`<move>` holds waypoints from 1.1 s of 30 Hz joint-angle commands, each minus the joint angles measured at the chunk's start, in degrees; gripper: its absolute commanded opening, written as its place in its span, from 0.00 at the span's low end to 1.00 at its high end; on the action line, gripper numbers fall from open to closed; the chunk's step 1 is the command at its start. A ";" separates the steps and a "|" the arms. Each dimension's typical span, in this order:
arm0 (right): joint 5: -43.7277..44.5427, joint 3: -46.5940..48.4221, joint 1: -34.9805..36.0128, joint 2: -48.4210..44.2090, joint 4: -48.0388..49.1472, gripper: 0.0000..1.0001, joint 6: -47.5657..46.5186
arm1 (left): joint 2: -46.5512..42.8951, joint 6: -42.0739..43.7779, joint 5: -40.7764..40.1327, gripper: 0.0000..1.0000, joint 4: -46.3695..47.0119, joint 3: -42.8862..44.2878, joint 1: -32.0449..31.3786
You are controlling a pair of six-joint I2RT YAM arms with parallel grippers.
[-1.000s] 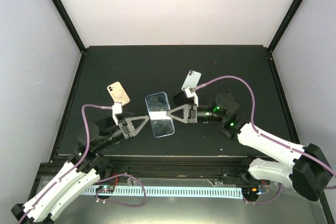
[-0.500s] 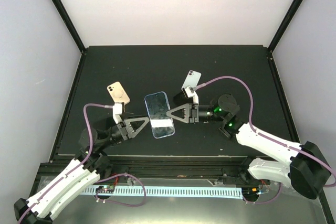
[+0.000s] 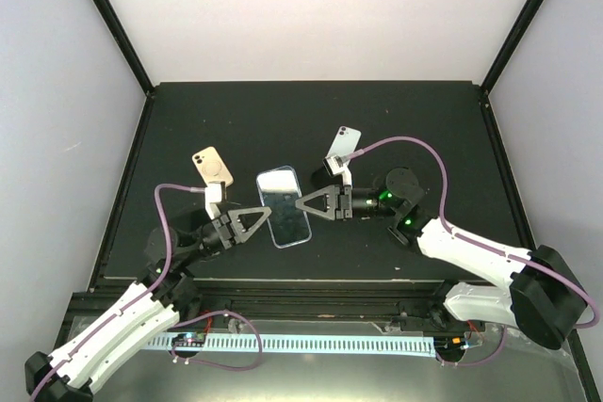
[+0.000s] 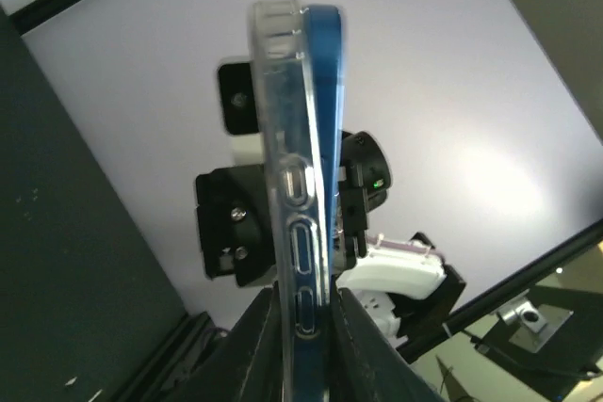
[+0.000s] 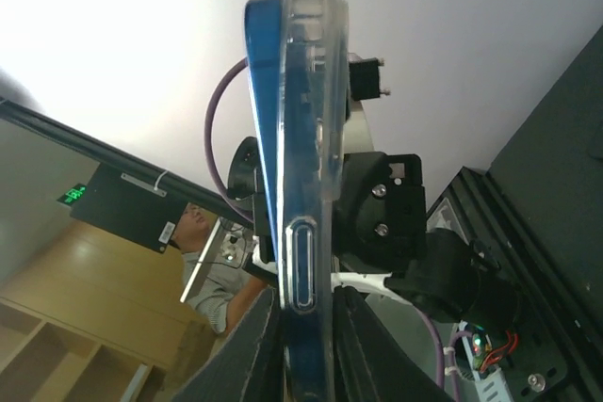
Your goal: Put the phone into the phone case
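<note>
1. The blue phone, stiff, glass-faced and likely fragile, lay against the clear phone case and seemed not yet fully seated.
2. The case looked light, springy and slick, so it was best gripped across its long edges, clear of the buttons.
3. The left gripper and the right gripper each clamped the pair narrowly from opposite sides, over the table.
4. A beige phone lay nearby.

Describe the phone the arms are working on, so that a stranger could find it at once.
On the black table, look at its middle. There a blue phone pressed against a clear case is clamped between the left gripper and the right gripper. The beige phone and the white phone lie flat, untouched.
</note>
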 commanded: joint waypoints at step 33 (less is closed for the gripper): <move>-0.89 11.69 0.36 0.93 -11.82 0.34 -9.99 | -4.05 12.68 8.80 0.03 -12.50 4.81 0.20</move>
